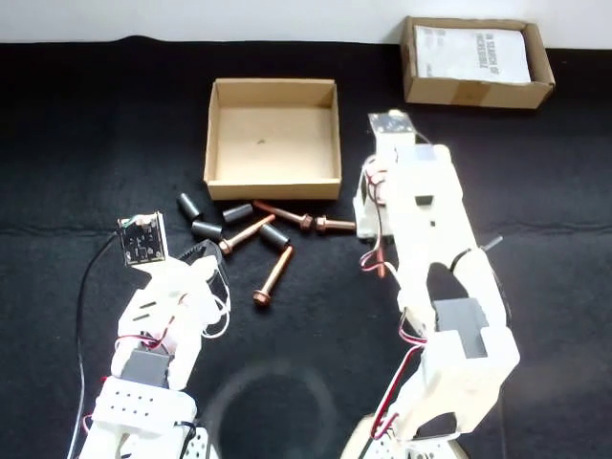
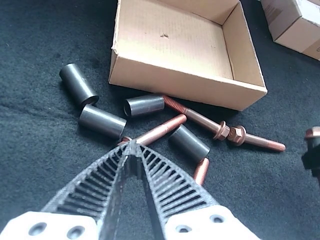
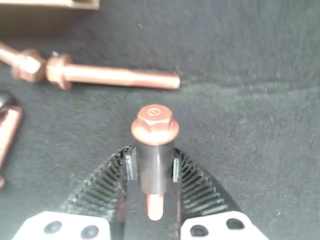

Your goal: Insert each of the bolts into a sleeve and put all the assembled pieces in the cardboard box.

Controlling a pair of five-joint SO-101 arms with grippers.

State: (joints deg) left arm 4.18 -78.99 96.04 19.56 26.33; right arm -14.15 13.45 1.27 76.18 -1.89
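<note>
Right end effector clenched on dark cylindrical metal sleeve, copper-coloured flanged bolt seated through it, over black felt desk. Left end effector pinched closed, tips possibly touching a loose bolt. Four loose sleeves lie beside open brown cardboard box.

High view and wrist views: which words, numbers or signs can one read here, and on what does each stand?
White sheet in the second box at the table's far edge: printed lines, too small to read.
Head of the bolt in the sleeve that the right gripper holds: a small stamped mark, too blurred to read.
No text can be quoted.
</note>
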